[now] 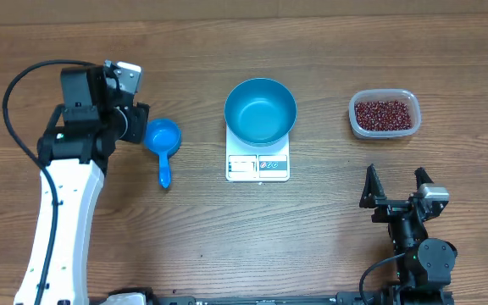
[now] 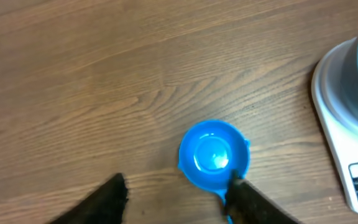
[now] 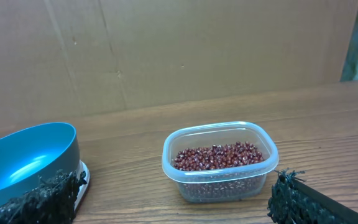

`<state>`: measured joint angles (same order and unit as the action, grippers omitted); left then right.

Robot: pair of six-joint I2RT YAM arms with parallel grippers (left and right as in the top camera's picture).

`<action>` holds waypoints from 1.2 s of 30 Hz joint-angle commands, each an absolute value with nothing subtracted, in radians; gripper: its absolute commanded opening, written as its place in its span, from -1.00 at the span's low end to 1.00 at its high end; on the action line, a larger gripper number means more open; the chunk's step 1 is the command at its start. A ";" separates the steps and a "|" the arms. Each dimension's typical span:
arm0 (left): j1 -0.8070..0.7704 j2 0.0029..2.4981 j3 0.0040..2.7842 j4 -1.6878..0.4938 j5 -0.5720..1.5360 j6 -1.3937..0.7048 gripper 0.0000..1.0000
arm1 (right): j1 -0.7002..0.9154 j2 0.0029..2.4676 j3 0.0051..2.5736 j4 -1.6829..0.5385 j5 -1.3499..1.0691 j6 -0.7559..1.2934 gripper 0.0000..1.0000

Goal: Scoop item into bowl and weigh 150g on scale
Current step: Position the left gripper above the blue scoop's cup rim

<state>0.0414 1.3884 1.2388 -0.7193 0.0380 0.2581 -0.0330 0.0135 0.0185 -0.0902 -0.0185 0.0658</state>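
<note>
Beans: in the clear tub, far right of the tabletop, well apart from the scoop. None in the bowl yet.
Bowl + scale: bowl sits on the scale, mid-tabletop, empty as far as I can see.
How beans handle: loose, tiny, hard grains. They'll roll and scatter, and fingers can't pinch them, so prob. only the scoop moves them. Light per scoop, so I'd guess several trips for the target wt.
How scoop handles: small blue plastic, looks light, stiff and a bit slick. Cup faces up, handle points toward the near edge.
Where to grip: the handle, close to the cup, so it doesn't swing when loaded.
Left arm: reaches up the left side, wrist bent over, cam looking down on the scoop.
Left tool: fingers apart, clamped on nothing I can see. Both fingers are well above the scoop, not yet at its neck.
Right arm: low at the near right corner, facing the tub.
Right tool: fingers wide apart, holding nothing.
</note>
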 commanded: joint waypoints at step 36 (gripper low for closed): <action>0.048 1.492 1.265 -0.698 0.041 0.125 0.99 | -0.037 0.003 0.008 -0.084 -0.021 0.052 1.00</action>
<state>0.0414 1.4521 1.2392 -0.6994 0.0399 0.2062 -0.0330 0.0135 0.0185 -0.0898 -0.0189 0.0662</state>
